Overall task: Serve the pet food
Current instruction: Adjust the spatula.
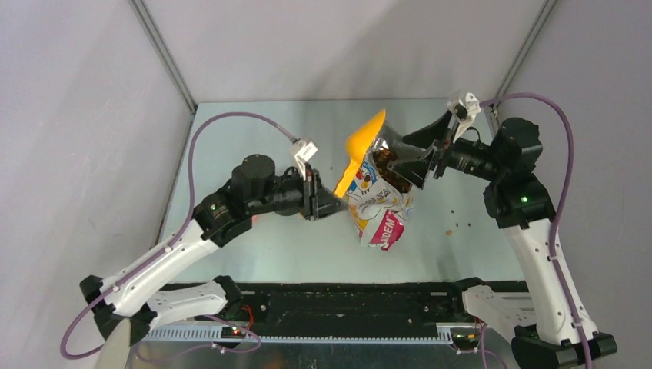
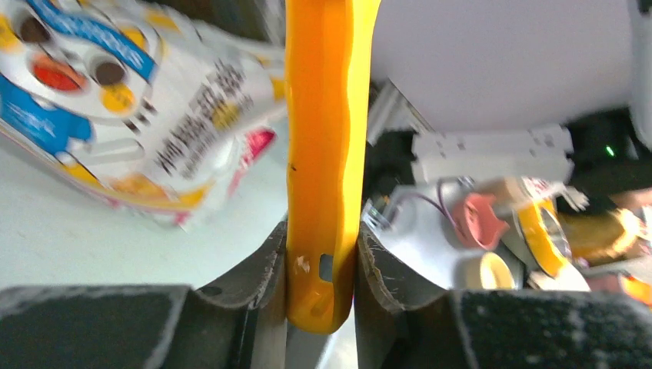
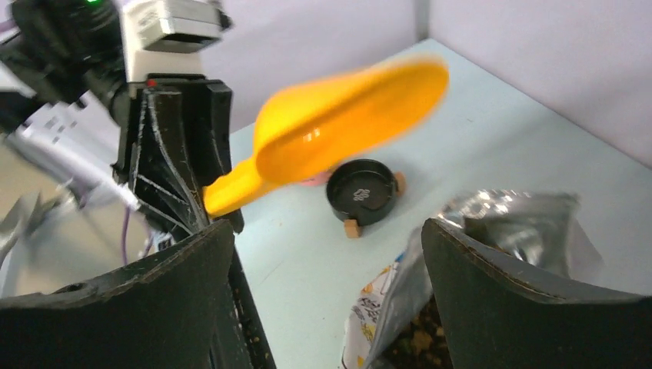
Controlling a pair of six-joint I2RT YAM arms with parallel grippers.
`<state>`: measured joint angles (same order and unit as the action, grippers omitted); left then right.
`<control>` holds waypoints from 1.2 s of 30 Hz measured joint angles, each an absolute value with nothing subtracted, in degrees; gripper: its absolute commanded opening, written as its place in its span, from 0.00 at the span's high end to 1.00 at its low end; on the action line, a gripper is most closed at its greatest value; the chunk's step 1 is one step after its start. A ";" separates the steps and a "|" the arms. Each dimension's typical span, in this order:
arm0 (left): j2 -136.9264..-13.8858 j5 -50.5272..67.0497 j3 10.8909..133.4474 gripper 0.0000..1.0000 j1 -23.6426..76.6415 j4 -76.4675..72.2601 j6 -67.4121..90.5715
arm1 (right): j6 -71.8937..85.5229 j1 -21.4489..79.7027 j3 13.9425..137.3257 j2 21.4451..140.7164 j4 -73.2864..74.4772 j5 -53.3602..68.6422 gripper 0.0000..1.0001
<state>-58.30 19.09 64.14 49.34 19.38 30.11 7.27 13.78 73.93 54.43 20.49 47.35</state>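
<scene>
From the top camera, I am seeing the left gripper (image 1: pixel 323 201) clamping the handle of the yellow scoop (image 1: pixel 361 150), whose bowl is rising over the cartoon-cat bag (image 1: pixel 377 211). The pet food (image 1: pixel 388 165) is showing as brown kibble in the bag's open mouth, with a few stray bits (image 1: pixel 460 227) lying on the table (image 1: pixel 261 246) to the right. The right gripper (image 1: pixel 417 160) is hovering at the bag's mouth.

On the left wrist view, I am watching both fingers (image 2: pixel 265 261) pressing the scoop's handle (image 2: pixel 323 154), the bag (image 2: pixel 138 115) just beside it.

On the right wrist view, the right gripper (image 3: pixel 330 307) is standing wide apart, gripping nothing. Kibble (image 3: pixel 415 342) is sitting inside the bag (image 3: pixel 500 223), and a black round dish (image 3: pixel 361 192) is resting beyond.
</scene>
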 measured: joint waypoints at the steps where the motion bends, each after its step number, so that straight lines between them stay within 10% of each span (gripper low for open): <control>1: -56.53 22.15 62.57 1.00 49.25 21.21 31.24 | 6.17 13.72 73.93 55.16 19.49 50.28 0.04; 22: -44.38 38.46 50.17 1.00 49.10 19.64 48.51 | -17.17 19.51 73.58 60.10 22.02 67.99 0.05; 36: -43.51 42.70 49.52 1.00 49.10 15.55 50.52 | -5.43 21.87 73.56 65.19 11.46 77.91 0.27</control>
